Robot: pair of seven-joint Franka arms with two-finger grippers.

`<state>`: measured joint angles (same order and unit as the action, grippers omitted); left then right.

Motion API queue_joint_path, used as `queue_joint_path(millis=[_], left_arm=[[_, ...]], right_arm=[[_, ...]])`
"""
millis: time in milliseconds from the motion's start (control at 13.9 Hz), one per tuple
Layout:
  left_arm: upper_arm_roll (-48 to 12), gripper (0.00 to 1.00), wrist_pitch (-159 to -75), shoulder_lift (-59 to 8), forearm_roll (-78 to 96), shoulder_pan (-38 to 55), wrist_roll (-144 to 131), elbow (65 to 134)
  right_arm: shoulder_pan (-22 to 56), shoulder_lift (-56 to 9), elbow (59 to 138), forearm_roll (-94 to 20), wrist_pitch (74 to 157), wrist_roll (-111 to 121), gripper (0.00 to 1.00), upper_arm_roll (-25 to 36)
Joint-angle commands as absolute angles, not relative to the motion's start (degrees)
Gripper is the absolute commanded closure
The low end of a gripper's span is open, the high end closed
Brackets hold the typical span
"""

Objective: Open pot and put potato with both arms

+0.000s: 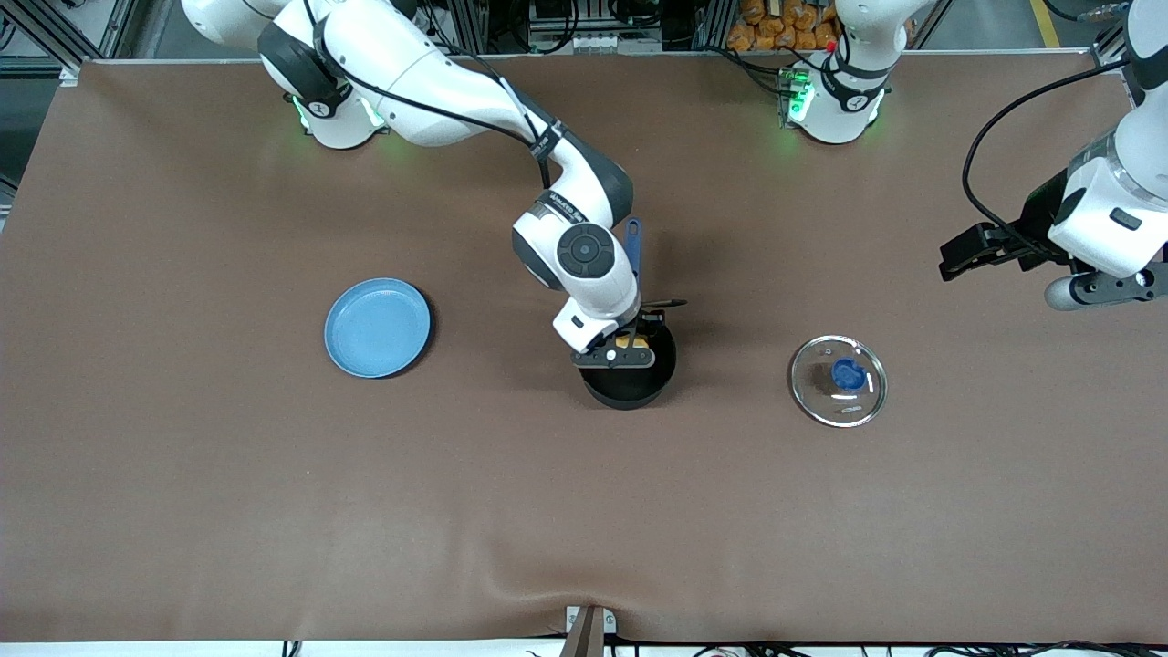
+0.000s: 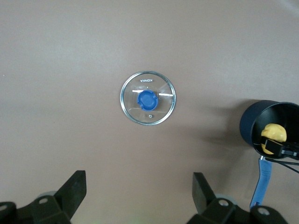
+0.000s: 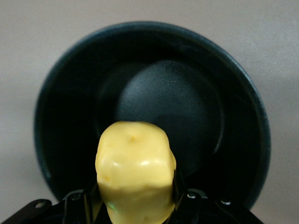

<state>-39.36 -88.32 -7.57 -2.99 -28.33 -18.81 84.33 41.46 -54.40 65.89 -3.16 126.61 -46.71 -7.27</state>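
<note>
The right gripper (image 1: 630,349) hangs over the open pot (image 1: 629,381), its jaws clamped on the potato (image 3: 135,170), which sits directly above the pot's bare black floor. A straight drop should land it inside. The left gripper (image 2: 139,198) waits, jaws wide, above the lid (image 2: 148,98) on the bench (image 1: 182,474).

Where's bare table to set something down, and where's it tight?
Free: the cloth between the plate and the pot, and the wide strip nearer the front camera than plate, pot and lid. Tight: over the pot, where the right end effector holds the potato.
</note>
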Motion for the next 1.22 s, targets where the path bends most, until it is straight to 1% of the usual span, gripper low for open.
queue_joint_path(millis=[0,72,288,360,432,504,576,720,792,936,1153], left_arm=[[-26.4,0.0,-87.4,-5.6,1.0,-17.7,-17.3,83.3],[-20.4,0.0,-87.5,-3.9,3.5,-13.3,-16.0,84.1],[-7.8,0.0,-88.5,1.3,4.2,-1.6,-13.2,88.8],[-3.8,0.0,-88.8,3.1,4.0,2.1,-12.3,90.7],[-2.6,0.0,-88.7,3.8,4.0,3.2,-10.6,91.5],[-2.6,0.0,-88.3,3.8,4.0,3.3,-8.3,91.8],[-2.5,0.0,-88.4,4.6,4.0,3.5,-6.5,93.8],[-2.4,0.0,-90.7,6.8,3.7,4.7,-6.2,98.2],[-2.3,0.0,-91.2,7.6,3.6,4.7,-6.2,99.2],[-2.5,0.0,-90.7,6.5,3.6,4.1,-6.1,98.1],[-2.4,0.0,-90.9,6.1,3.7,4.2,-6.0,98.1]], right_arm=[[43.2,-57.1,63.0,-2.4,127.2,-48.3,1.0,-5.9],[43.6,-57.5,63.0,-2.4,128.4,-48.3,1.0,-5.9],[43.9,-58.1,63.0,-2.4,129.8,-48.4,1.0,-5.4],[44.3,-58.1,63.0,-2.4,129.7,-48.3,0.93,-5.3],[44.5,-58.1,63.0,-2.4,129.6,-48.3,0.78,-4.9],[44.6,-58.1,63.1,-2.4,129.6,-48.3,0.41,-4.7],[44.6,-58.1,63.1,-2.2,129.5,-48.2,0.0,-4.6],[44.6,-57.7,63.1,-1.8,129.2,-48.2,0.0,-4.6],[44.6,-57.5,63.0,-1.8,129.0,-48.3,0.0,-4.7],[44.5,-56.2,62.9,-1.9,126.8,-48.3,0.0,-4.7],[43.6,-54.2,59.8,-2.0,123.1,-48.2,0.0,-4.9]])
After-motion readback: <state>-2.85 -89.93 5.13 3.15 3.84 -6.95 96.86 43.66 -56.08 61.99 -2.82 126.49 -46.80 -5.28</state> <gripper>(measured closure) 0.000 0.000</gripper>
